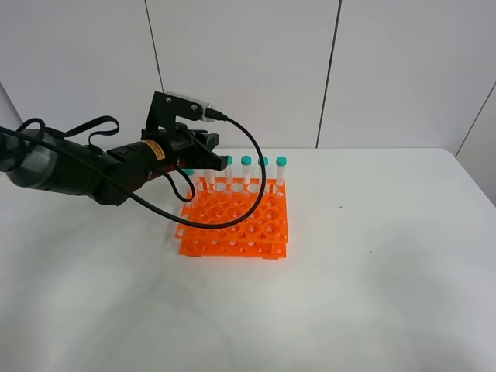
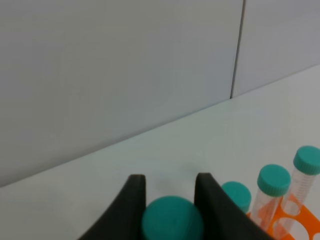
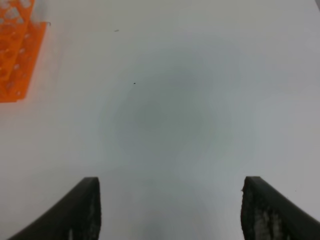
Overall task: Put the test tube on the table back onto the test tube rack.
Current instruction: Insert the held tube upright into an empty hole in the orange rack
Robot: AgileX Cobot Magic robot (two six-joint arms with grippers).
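Exterior high, left hand: over the test tube rack's far-left part, pinching the test tube in line with the back row, probably to seat it in a hole.
Exterior high, count: five teal caps; four free tubes, one half hidden under the arm; one rack on the bench.
Left wrist, tube: cap clamped between both fingers; three caps beside it.
Right wrist, right hand: spread, holding nothing, well apart from the rack, likely to keep clear.
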